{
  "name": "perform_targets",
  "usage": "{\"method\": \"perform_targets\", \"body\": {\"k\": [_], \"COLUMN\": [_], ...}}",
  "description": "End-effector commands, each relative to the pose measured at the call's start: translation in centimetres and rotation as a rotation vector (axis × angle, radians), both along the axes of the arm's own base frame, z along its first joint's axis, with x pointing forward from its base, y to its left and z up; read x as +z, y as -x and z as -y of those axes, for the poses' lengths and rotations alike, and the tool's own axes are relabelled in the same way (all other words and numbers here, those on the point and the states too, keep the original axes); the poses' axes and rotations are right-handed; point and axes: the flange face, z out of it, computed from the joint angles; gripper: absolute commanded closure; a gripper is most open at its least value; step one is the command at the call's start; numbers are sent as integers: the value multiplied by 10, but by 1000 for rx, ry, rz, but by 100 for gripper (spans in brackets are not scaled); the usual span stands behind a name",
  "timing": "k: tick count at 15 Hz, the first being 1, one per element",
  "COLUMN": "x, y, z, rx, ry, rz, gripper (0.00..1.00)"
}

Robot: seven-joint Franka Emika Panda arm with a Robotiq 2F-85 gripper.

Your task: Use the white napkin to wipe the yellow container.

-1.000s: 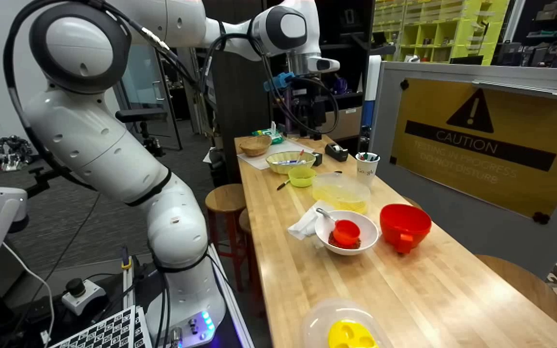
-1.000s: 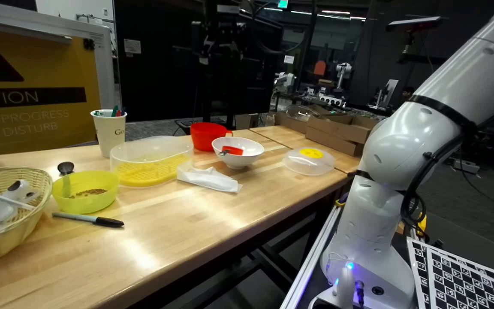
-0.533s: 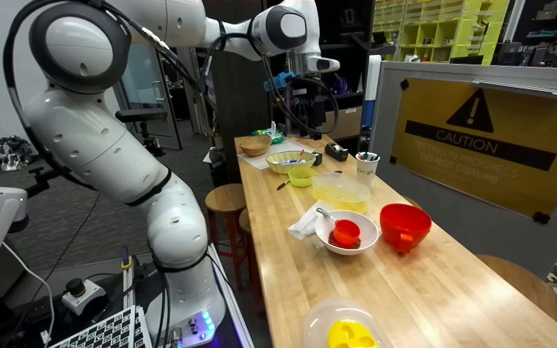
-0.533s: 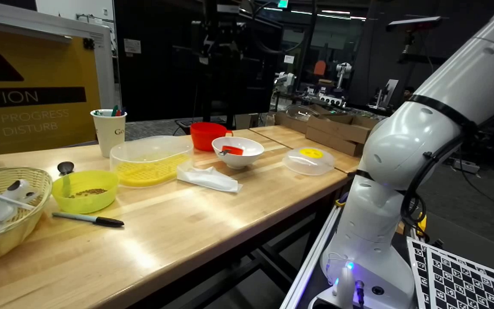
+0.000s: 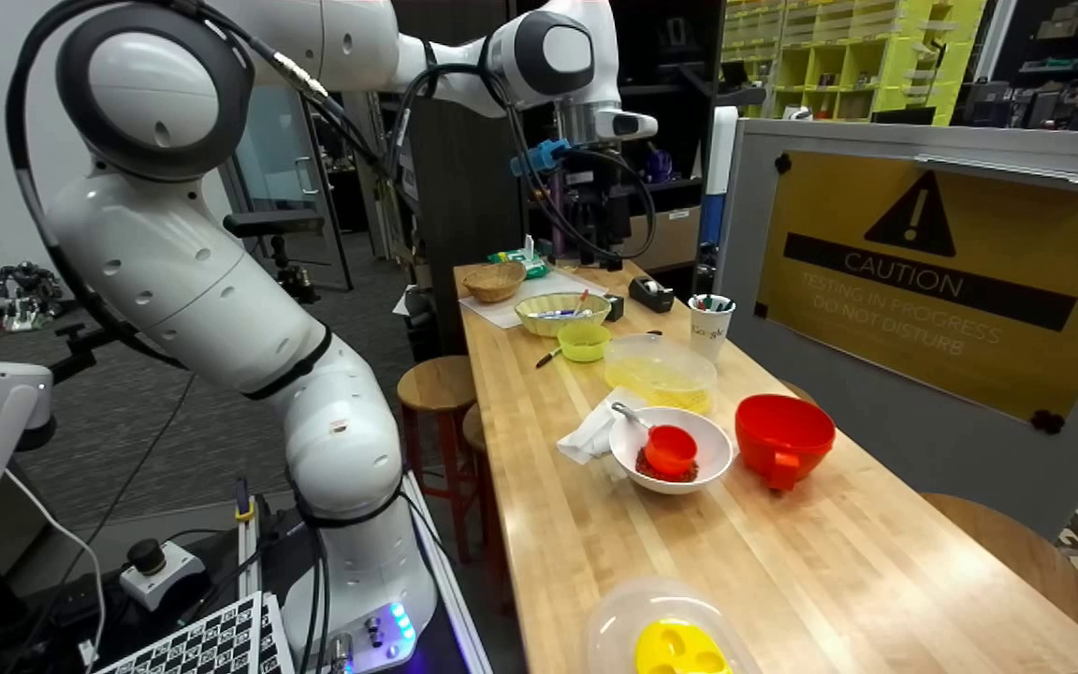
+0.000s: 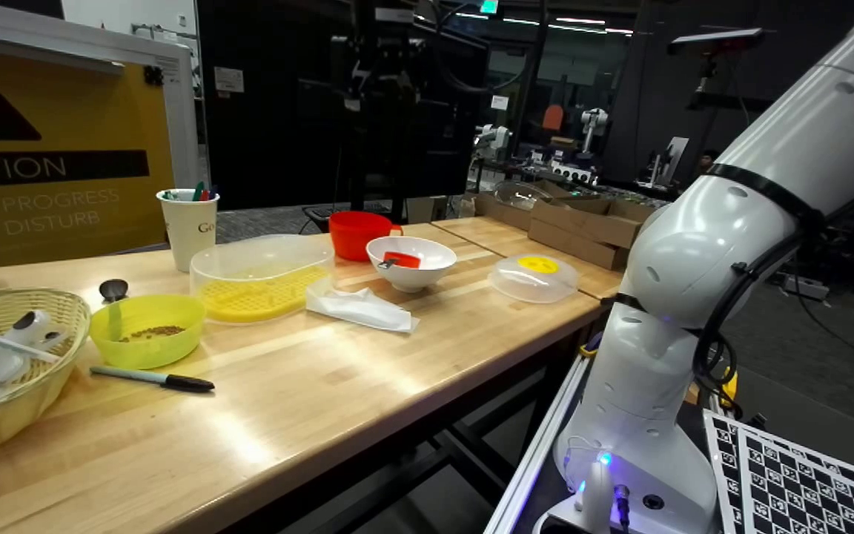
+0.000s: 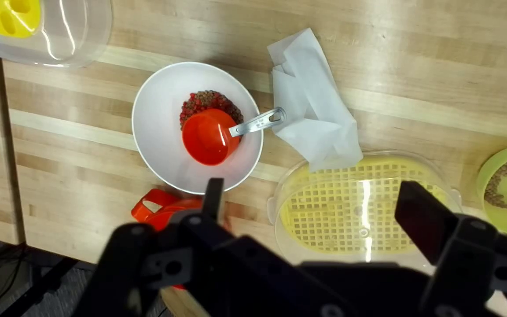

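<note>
Wooden table (image 6: 308,415), pretty busy one, and the white napkin (image 7: 306,83) lies loosely crumpled beside the white bowl (image 7: 156,119), one end right at the rim of the yellow container (image 7: 346,211) (over it or just against it, hard to tell). Probably parked there so the wipe's a short trip. Gripper (image 7: 315,202) hangs well above it all, jaws spread wide, holding nothing and touching nothing.
</note>
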Motion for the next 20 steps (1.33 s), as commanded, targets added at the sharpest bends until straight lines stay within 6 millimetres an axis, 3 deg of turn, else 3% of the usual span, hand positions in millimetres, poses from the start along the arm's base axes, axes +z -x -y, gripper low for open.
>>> {"method": "perform_targets", "body": {"k": [1, 20], "x": [0, -62], "y": [0, 1], "z": [0, 22], "rx": [-16, 150], "ry": [-5, -105], "rz": [13, -7], "gripper": [0, 0]}}
